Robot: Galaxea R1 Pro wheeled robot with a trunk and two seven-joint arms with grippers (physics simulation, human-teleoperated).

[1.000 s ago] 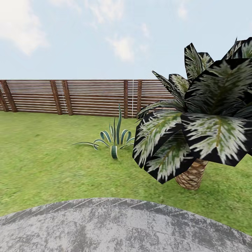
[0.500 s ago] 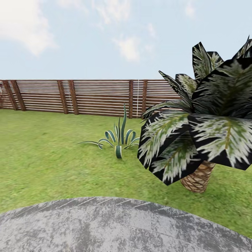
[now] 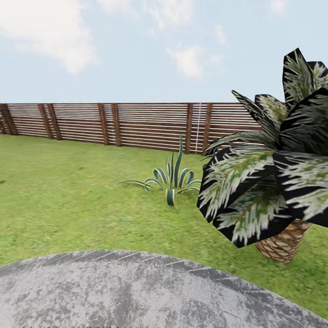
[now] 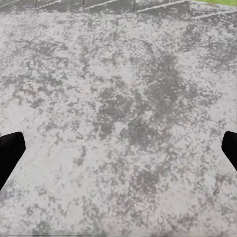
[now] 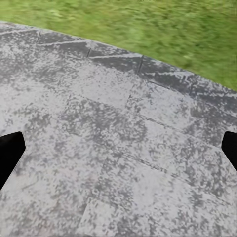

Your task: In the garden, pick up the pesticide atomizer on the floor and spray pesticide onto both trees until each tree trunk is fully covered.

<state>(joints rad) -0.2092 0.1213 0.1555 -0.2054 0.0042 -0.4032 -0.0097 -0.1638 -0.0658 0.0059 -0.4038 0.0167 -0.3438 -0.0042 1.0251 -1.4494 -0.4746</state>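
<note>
Recorded on grey paving: left gripper and right gripper with jaws spread wide and empty, stone beneath, grass beyond; atomizer unlocated, judged light, rigid, perhaps slick, best gripped about the body.
</note>
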